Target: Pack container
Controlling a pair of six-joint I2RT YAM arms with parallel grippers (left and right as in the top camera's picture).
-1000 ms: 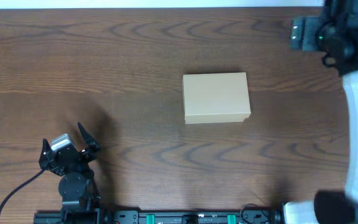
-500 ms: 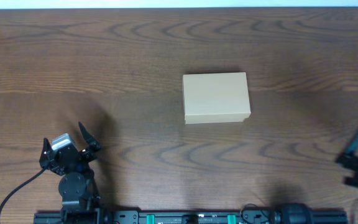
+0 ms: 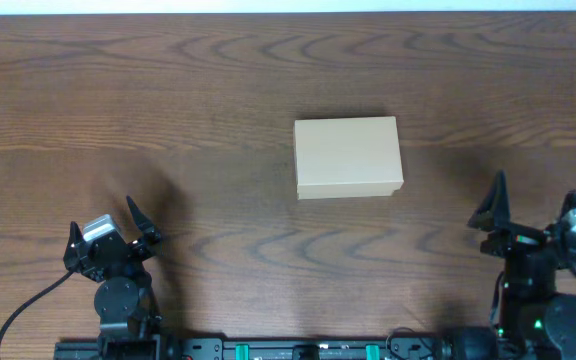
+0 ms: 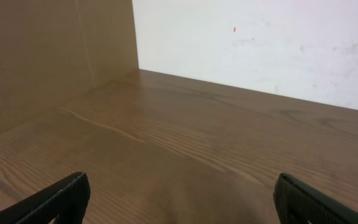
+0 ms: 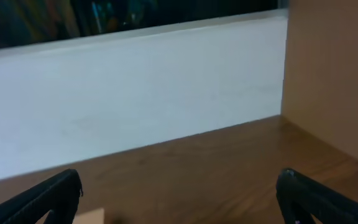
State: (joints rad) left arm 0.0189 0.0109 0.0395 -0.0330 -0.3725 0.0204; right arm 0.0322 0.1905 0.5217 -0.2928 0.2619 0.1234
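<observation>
Your left gripper [image 3: 105, 224] sits at the near-left edge of the table [image 3: 218, 80], jaws spread wide and empty. In the left wrist view [image 4: 182, 196] only bare wood grain lies between the fingertips [image 4: 67, 193]. Your right gripper [image 3: 533, 207] sits at the near-right edge, likewise wide open and holding nothing.

The container [image 3: 348, 156] lies flat near the middle of the table with its lid closed, well apart from both grippers and nearer the right one. Nothing stands between either gripper and the container. Beyond the table, the left wrist view shows a white wall [image 4: 260, 43] and a wooden side panel [image 4: 42, 56]. The right wrist view shows a matching panel [image 5: 334, 74].

Compared with one second ago, the right arm has left the far-right corner and come down to the near edge. The container and the left gripper have not moved.
</observation>
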